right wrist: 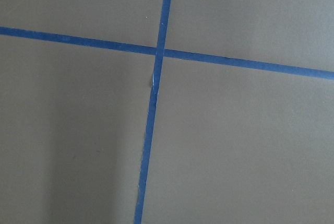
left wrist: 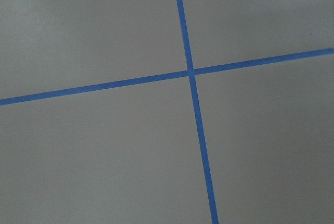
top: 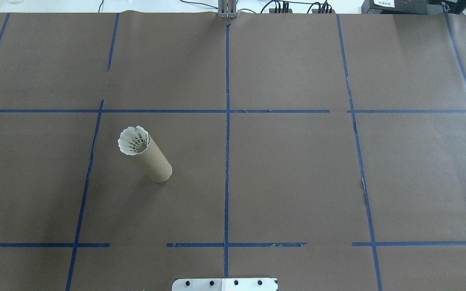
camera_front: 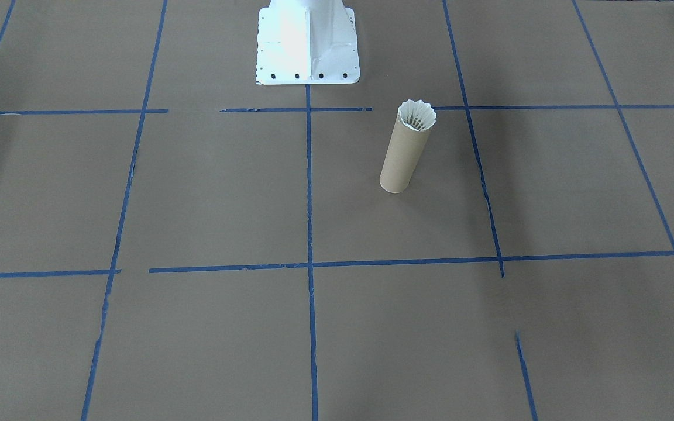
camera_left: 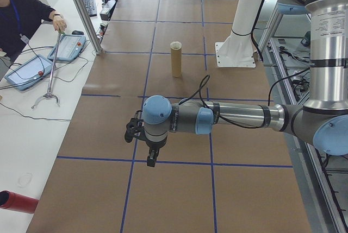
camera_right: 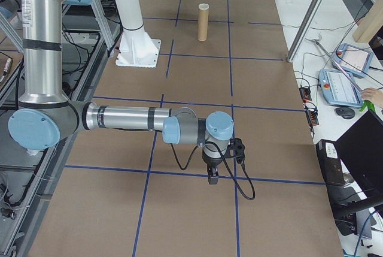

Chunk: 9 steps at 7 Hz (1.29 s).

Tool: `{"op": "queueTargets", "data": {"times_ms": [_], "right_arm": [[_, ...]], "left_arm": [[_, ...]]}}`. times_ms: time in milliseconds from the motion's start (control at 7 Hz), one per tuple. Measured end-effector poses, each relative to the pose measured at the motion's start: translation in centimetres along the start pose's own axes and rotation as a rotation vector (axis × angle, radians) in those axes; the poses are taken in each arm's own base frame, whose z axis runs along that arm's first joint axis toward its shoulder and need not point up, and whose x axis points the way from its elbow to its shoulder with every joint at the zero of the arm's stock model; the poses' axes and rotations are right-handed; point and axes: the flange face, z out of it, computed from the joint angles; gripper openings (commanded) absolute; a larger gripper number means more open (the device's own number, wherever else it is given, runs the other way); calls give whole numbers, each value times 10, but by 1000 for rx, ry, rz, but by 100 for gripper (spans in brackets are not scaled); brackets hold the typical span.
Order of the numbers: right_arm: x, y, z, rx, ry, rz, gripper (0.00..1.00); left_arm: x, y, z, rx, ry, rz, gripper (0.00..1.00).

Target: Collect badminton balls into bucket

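Shuttlecock (camera_front: 417, 115) sits feathers-up in the upright tube (camera_front: 402, 156) mouth, well apart from both grippers. Left gripper (camera_left: 150, 159) and right gripper (camera_right: 212, 178) hang over bare table (top: 297, 182); jaw state unclear, side views only.

Brown paper-covered table (top: 297, 173) crossed by blue tape grid lines (top: 227, 161). A white metal base plate (camera_front: 308, 44) sits at its edge. On the white side bench (camera_left: 32, 135) — two tablet-like pendants (camera_left: 68, 47), cables, and a red cylinder (camera_left: 16, 201) — a person's hand (camera_left: 58, 22) holds a long metal grabber tool (camera_left: 51, 70).
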Motion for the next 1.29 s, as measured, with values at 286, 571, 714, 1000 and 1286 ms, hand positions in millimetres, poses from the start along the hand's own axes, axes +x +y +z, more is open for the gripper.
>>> {"op": "queueTargets", "data": {"times_ms": [286, 571, 714, 1000, 1286], "right_arm": [[0, 0, 0, 0, 0, 0, 100], [0, 0, 0, 0, 0, 0, 100], [0, 0, 0, 0, 0, 0, 100], [0, 0, 0, 0, 0, 0, 100], [0, 0, 0, 0, 0, 0, 100]], "left_arm": [[0, -2, -2, 4, -1, 2, 100], [1, -4, -3, 6, -1, 4, 100], [1, -4, -3, 7, -2, 5, 100], [4, -4, -7, 15, -3, 9, 100], [5, -2, -9, 18, -3, 11, 100]]}}
